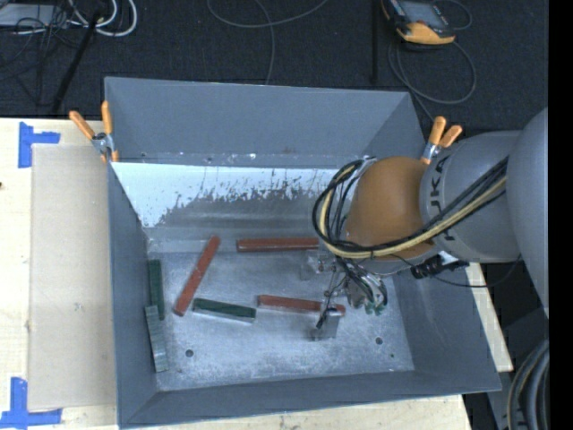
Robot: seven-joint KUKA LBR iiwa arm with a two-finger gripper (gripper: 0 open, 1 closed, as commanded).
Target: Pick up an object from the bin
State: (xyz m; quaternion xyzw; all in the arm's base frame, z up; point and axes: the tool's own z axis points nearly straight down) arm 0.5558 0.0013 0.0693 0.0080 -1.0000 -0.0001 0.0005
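Note:
My gripper (pixel 326 321) reaches down to the bin floor right of centre, below the orange cover. Its fingertips stand at the right end of a flat red-brown stick (pixel 285 304) that lies level on the floor. A dark green stick (pixel 224 310) lies just left of that one. Another red-brown stick (pixel 276 245) lies further back, near the rear wall.
A longer red-brown stick (pixel 197 275) lies slanted at the left. A dark green stick (pixel 155 287) and a grey-green stick (pixel 157 339) lie along the left wall. The arm and its cables hang over the bin's right side.

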